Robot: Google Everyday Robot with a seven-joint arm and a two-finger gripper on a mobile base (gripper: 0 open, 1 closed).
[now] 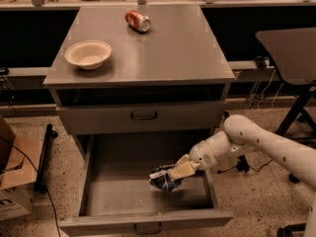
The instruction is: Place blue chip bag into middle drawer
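Note:
The blue chip bag is a small crumpled dark-blue foil bag, low inside the open middle drawer, right of its middle. My gripper reaches in from the right on a white arm and is starting to open on the blue chip bag, its pale fingers over the bag's top. I cannot tell whether the bag touches the drawer floor. The drawer is pulled fully out, with its front panel and small handle at the bottom of the view.
Above the open drawer is a closed grey drawer front with a black handle. On the cabinet top stand a white bowl and a lying red soda can. A cardboard box sits left; a dark table right.

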